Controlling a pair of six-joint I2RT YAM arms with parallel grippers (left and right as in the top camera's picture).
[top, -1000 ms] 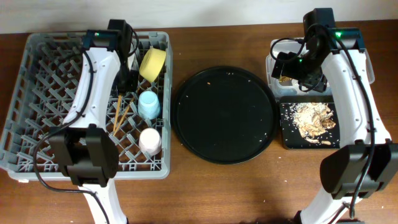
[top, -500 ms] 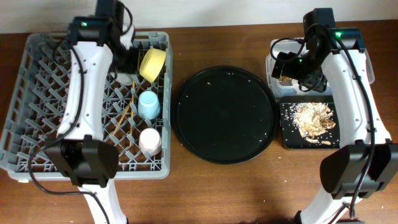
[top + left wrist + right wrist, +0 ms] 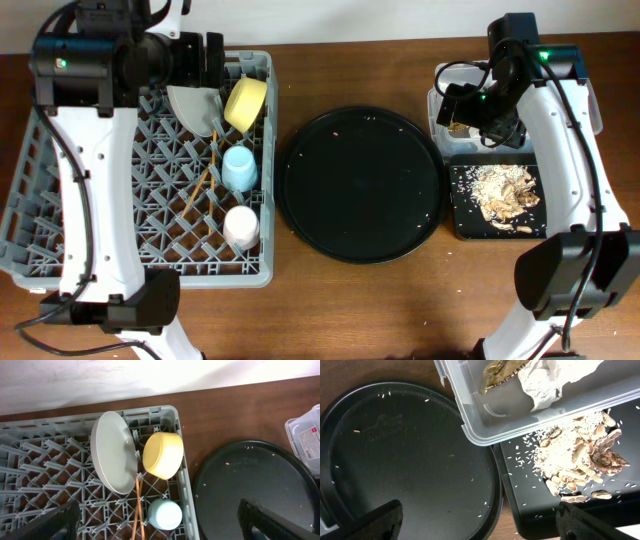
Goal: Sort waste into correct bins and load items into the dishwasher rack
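The grey-white plate (image 3: 194, 108) stands on edge in the dishwasher rack (image 3: 60, 200), leaning beside the yellow bowl (image 3: 245, 102). In front of them lie the chopsticks (image 3: 200, 180), the light-blue cup (image 3: 240, 168) and the white cup (image 3: 241, 228). My left gripper (image 3: 203, 70) hovers open high above the plate (image 3: 112, 452), holding nothing. My right gripper (image 3: 480, 125) hangs open and empty over the edge between the clear tub (image 3: 470, 420) and the small black tray (image 3: 530, 495). Tissue (image 3: 555, 380) and wrapper (image 3: 502, 372) lie in the tub. Food scraps (image 3: 580, 455) lie on the small tray.
A large round black tray (image 3: 360, 185) with a few crumbs sits mid-table between rack and bins. In the left wrist view the bowl (image 3: 162, 455), blue cup (image 3: 165, 514) and chopsticks (image 3: 136, 510) show below my wide-spread left gripper (image 3: 157, 510). Bare wood lies along the front.
My left gripper has opened, let go of the plate and risen up and back. The plate now shows leaning in the rack. The right arm has not moved.
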